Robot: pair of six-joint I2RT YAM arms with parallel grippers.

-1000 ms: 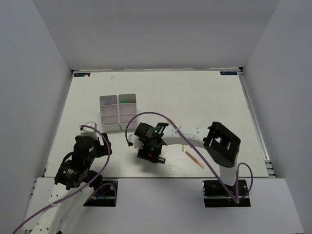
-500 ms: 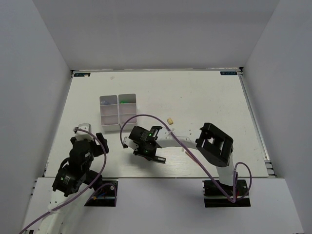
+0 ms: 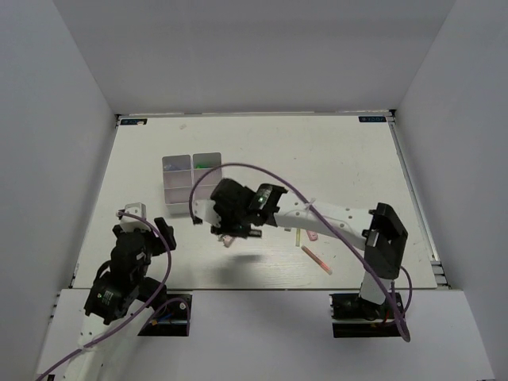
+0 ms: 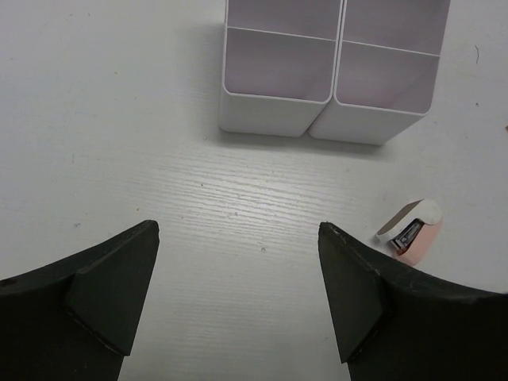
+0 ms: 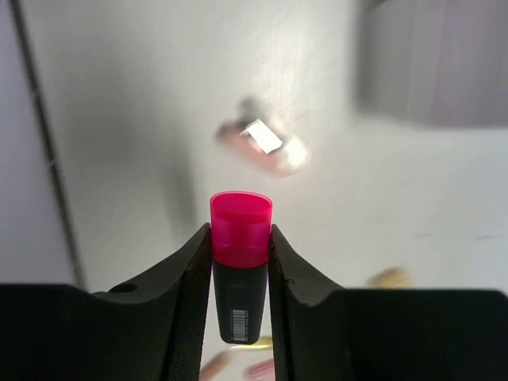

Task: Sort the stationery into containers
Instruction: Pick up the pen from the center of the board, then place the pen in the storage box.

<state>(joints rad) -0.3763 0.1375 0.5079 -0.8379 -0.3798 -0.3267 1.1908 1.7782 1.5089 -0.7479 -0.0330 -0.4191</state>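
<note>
Right gripper (image 5: 240, 242) is up off the table now, jaws clamped on the pink-and-black highlighter (image 5: 240, 218), cap outward; a second ago it was down low near the front edge, working at it. It hangs just short of the divided tray (image 3: 168, 184), above a small pink piece (image 4: 409, 230) lying on the table. Pick done, I'd say, with the drop into a compartment still to come. Left gripper (image 4: 238, 278) waits spread wide, holding nothing
</note>
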